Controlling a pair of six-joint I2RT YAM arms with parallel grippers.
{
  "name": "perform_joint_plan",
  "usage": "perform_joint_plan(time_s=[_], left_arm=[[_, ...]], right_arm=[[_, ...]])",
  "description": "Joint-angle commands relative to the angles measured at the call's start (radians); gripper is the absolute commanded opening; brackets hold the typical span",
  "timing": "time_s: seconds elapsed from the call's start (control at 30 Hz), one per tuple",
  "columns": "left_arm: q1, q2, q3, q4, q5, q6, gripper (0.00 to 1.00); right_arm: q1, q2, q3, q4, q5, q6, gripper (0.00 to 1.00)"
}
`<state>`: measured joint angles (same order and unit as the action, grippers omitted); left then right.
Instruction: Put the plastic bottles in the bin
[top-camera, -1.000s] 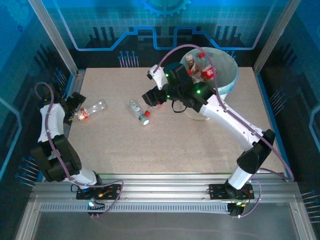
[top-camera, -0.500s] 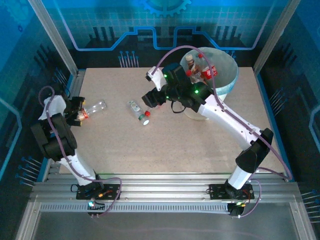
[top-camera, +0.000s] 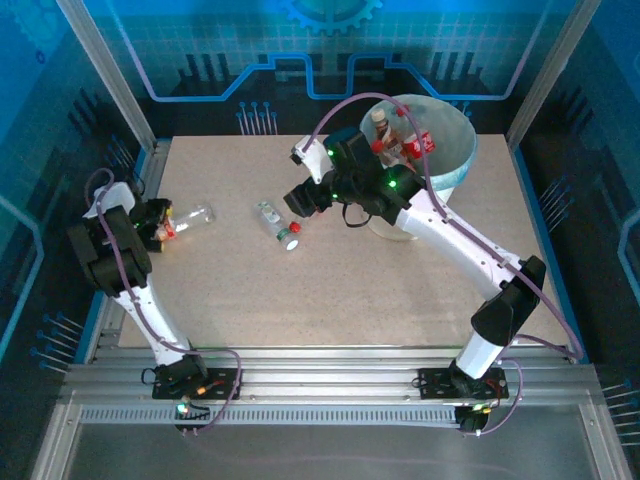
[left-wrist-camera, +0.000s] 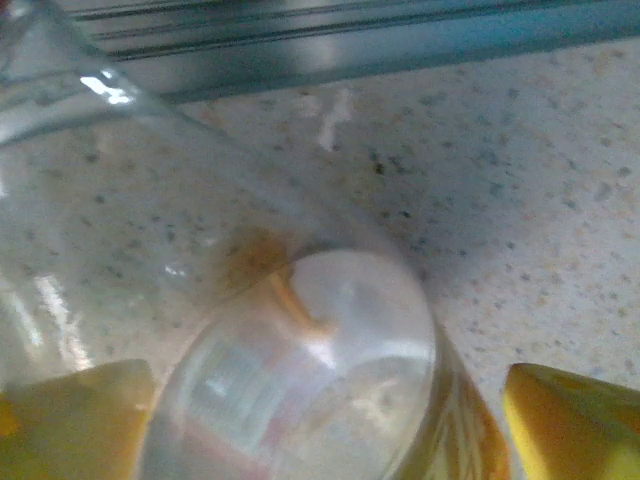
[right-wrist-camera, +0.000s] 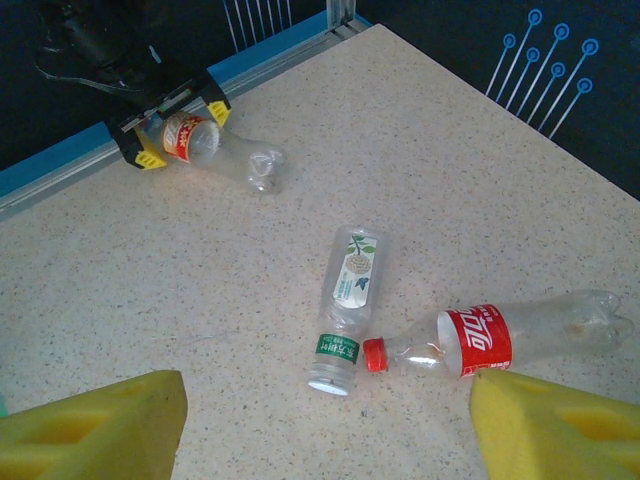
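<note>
A clear plastic bottle with a red label (top-camera: 192, 216) lies at the table's left edge. My left gripper (top-camera: 160, 228) straddles its labelled end; the yellow fingers (left-wrist-camera: 75, 420) sit close on both sides of the bottle (left-wrist-camera: 310, 390), with a thin gap at the right one. From the right wrist, the left gripper (right-wrist-camera: 180, 133) flanks that bottle (right-wrist-camera: 240, 165). My right gripper (right-wrist-camera: 330, 440) hangs open above a green-labelled bottle (right-wrist-camera: 350, 290) and a red-capped cola bottle (right-wrist-camera: 500, 340). The bin (top-camera: 455, 165) stands at the back right with bottles (top-camera: 400, 140) inside.
A blue rail and metal frame (top-camera: 140, 175) run just behind the left gripper along the table's left edge. The right arm's white link (top-camera: 450, 235) stretches from the near right across in front of the bin.
The left arm has swung in at the table's left edge and its jaws have narrowed round the red-labelled bottle. The right gripper has hardly moved.
</note>
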<state>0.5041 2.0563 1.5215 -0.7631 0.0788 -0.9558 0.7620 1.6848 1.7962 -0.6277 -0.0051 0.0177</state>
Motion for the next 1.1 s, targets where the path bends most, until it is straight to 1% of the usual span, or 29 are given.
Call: perform_joint_plan(time_s=[0.0,0.07,0.1,0.23,0.27,0.4,0.5,0.53,0.6,0.63,0.67,0.7,0.73,0.8,0.87,1.0,1.07], left_arm=[[0.003,0.005,0.005,-0.037,-0.037,0.055,0.82],[0.003,-0.001,-0.005,-0.025,-0.036,0.065,0.77],[0.003,-0.005,-0.01,-0.016,-0.032,0.076,0.72],[-0.003,-0.045,-0.031,0.01,-0.02,0.09,0.68],[-0.008,-0.065,-0.04,0.023,-0.014,0.095,0.65],[-0.042,-0.179,-0.075,0.063,-0.005,0.123,0.65],[-0.09,-0.286,-0.11,0.104,0.019,0.158,0.65],[-0.111,-0.331,-0.125,0.12,0.034,0.173,0.63],[-0.155,-0.404,-0.15,0.143,0.027,0.206,0.61],[-0.186,-0.45,-0.163,0.153,0.014,0.222,0.6],[-0.22,-0.495,-0.177,0.174,0.004,0.248,0.56],[-0.258,-0.533,-0.183,0.189,-0.008,0.279,0.55],[-0.306,-0.576,-0.184,0.201,-0.032,0.316,0.51],[-0.411,-0.658,-0.181,0.232,-0.079,0.405,0.5],[-0.509,-0.728,-0.183,0.285,-0.087,0.492,0.48],[-0.702,-0.846,-0.198,0.405,-0.001,0.704,0.43],[-0.777,-0.883,-0.207,0.445,0.096,0.793,0.44]], right_arm=[[-0.01,-0.002,-0.009,0.0,-0.009,-0.013,0.76],[-0.01,-0.002,-0.008,-0.003,-0.009,-0.013,0.76],[-0.009,-0.002,-0.006,-0.004,-0.009,-0.012,0.75],[-0.009,-0.008,-0.001,-0.009,0.0,-0.013,0.75],[-0.01,-0.01,0.001,-0.012,0.002,-0.013,0.75],[-0.011,-0.024,0.024,-0.033,0.015,-0.017,0.75],[-0.016,-0.048,0.037,-0.043,0.019,-0.018,0.75],[-0.018,-0.06,0.038,-0.045,0.019,-0.018,0.75],[-0.031,-0.086,0.04,-0.047,0.006,-0.01,0.75],[-0.04,-0.103,0.038,-0.047,-0.01,0.001,0.75],[-0.056,-0.121,0.036,-0.045,-0.034,0.016,0.75],[-0.071,-0.138,0.033,-0.042,-0.058,0.032,0.74],[-0.089,-0.159,0.025,-0.035,-0.085,0.05,0.74],[-0.128,-0.2,0.002,-0.013,-0.139,0.079,0.73],[-0.167,-0.238,-0.017,0.008,-0.201,0.102,0.73],[-0.245,-0.285,-0.04,0.056,-0.366,0.152,0.72],[-0.268,-0.303,-0.053,0.09,-0.439,0.171,0.72]])
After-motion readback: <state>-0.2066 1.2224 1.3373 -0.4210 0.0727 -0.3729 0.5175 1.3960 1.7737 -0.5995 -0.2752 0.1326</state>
